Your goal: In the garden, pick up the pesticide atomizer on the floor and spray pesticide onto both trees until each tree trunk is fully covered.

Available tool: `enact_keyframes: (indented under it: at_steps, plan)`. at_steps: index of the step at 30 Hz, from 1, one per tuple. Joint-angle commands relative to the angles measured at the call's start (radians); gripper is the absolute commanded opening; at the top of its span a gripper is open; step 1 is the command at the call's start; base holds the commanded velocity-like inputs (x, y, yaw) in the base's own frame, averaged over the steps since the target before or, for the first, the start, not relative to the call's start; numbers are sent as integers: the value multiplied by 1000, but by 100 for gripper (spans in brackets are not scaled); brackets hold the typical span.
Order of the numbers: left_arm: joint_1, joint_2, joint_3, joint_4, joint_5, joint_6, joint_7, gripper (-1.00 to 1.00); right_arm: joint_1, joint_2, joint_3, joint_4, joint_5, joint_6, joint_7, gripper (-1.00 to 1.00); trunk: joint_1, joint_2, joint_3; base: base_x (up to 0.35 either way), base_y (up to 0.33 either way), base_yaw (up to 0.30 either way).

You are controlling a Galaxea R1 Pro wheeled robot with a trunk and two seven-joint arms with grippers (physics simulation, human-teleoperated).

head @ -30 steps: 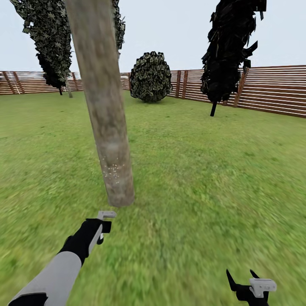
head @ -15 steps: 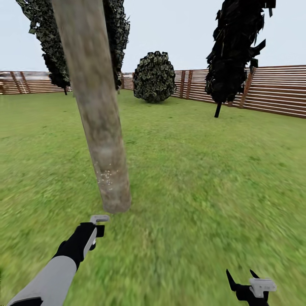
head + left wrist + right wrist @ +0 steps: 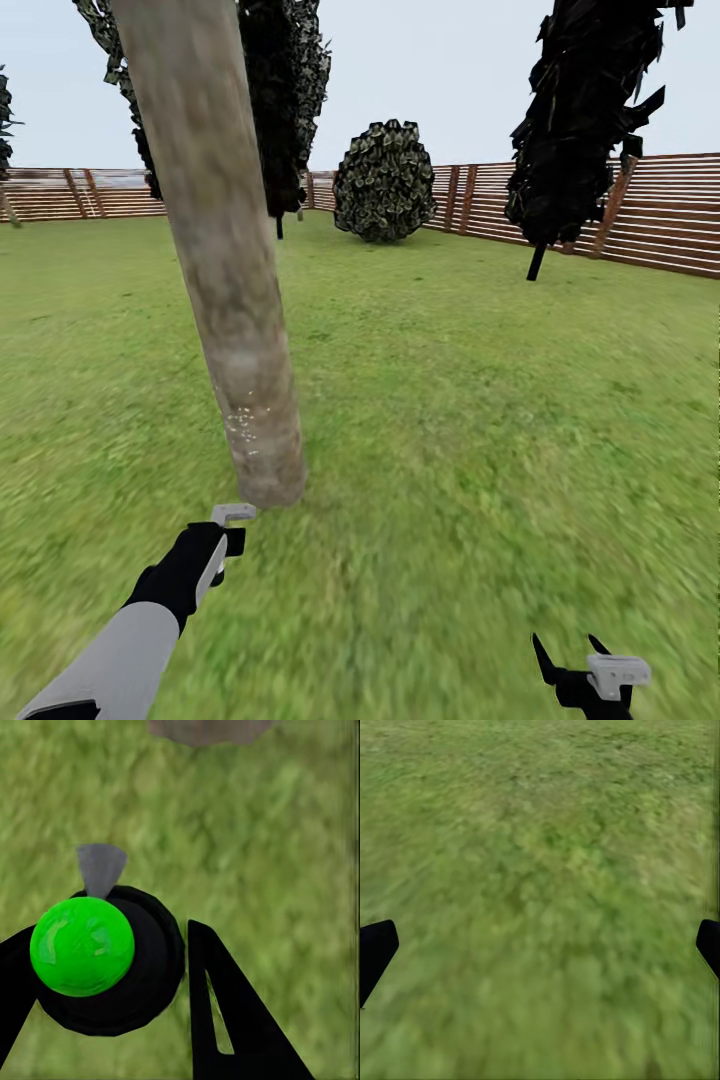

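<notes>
A thick mottled grey-brown tree trunk [image 3: 230, 300] leans up through the head view, with white specks [image 3: 245, 425] low on its bark. My left gripper [image 3: 225, 535] hovers over the grass just short of the trunk's foot [image 3: 210, 729]. In the left wrist view it is shut on the pesticide atomizer [image 3: 82, 945], a black round body with a bright green ball on top and a grey nozzle [image 3: 101, 866] pointing toward the trunk. A second tree [image 3: 590, 120], dark, stands far right by the fence. My right gripper [image 3: 572, 652] hangs open low at the right, its fingers [image 3: 375, 949] wide apart over bare grass.
The lawn [image 3: 480, 400] spreads all around. A brown slat fence [image 3: 660, 215] bounds it at the back and right. A round bush [image 3: 385, 180] sits at the far corner, and another dark tree [image 3: 290, 100] rises behind the near trunk.
The whole view has shifted: the bush, far trees and fence now sit further right, so the camera has moved. My left gripper keeps its place at the trunk's foot, still holding the atomizer.
</notes>
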Motion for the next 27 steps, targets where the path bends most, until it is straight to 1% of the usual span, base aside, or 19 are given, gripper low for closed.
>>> enact_keyframes:
  at_steps: [1, 11, 27]
  plan:
    - [0, -1, 3, -2, -11, 6, -4, -100, -2, 1, -8, -1, 7, -5, 7, 100, 0, 0, -1, 3, -274, 41]
    - [0, 0, 3, -4, -11, 8, -6, -100, -2, 1, -8, -1, 7, -5, 7, 100, 0, 0, -1, -2, -275, 218]
    - [0, -1, 2, 4, -9, 4, 0, -100, -2, 1, -6, -1, 7, -5, 7, 100, 0, 0, -1, -12, -275, 11]
